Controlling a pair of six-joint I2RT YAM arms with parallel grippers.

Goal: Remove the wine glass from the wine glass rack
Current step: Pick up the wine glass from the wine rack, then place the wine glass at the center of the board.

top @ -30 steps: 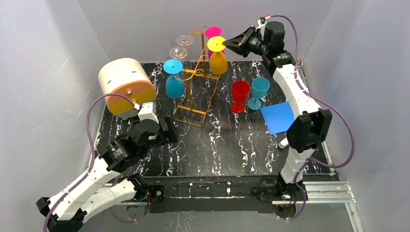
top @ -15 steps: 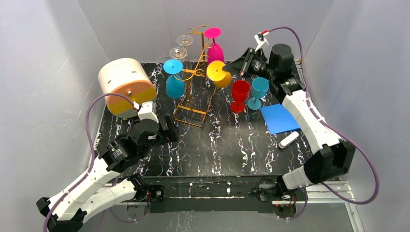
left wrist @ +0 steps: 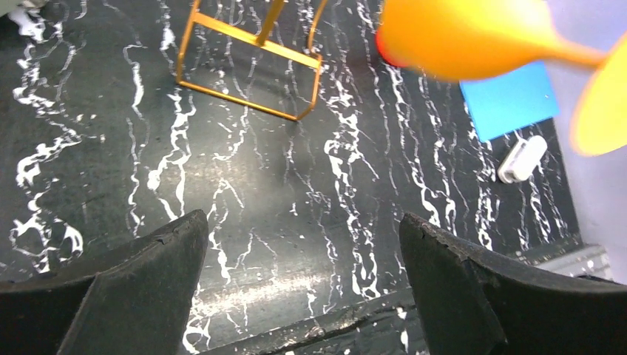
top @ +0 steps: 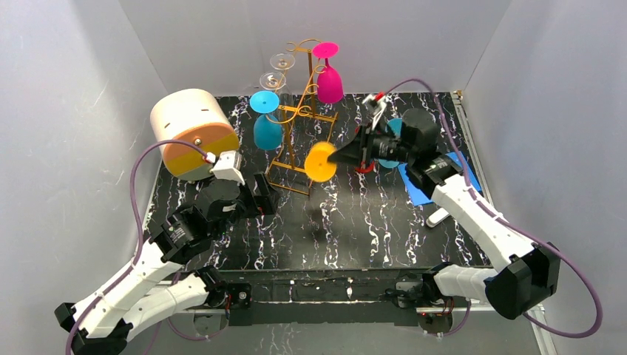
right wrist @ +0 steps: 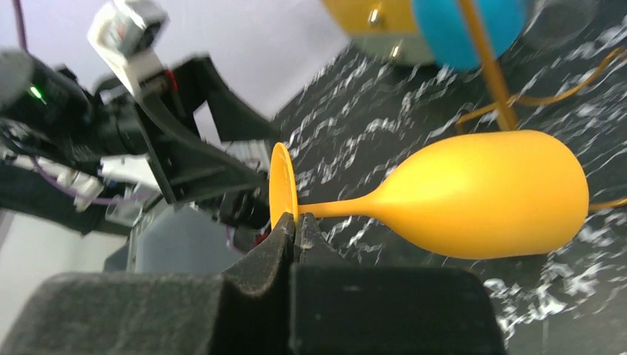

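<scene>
Smooth orange wine glass [right wrist: 488, 196] has left the wire rack [top: 294, 112]

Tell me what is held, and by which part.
Right gripper grips the orange wine glass by the rim of its foot. Left gripper open, empty.

No readable text, labels or numbers anywhere.

Count came to: wine glass [top: 327, 83] x7 (2 clear, 5 coloured), rack [top: 288, 151] x1, round box [top: 188, 129] x1, blue sheet [left wrist: 510, 100] x1, white stick [left wrist: 522, 159] x1.
</scene>
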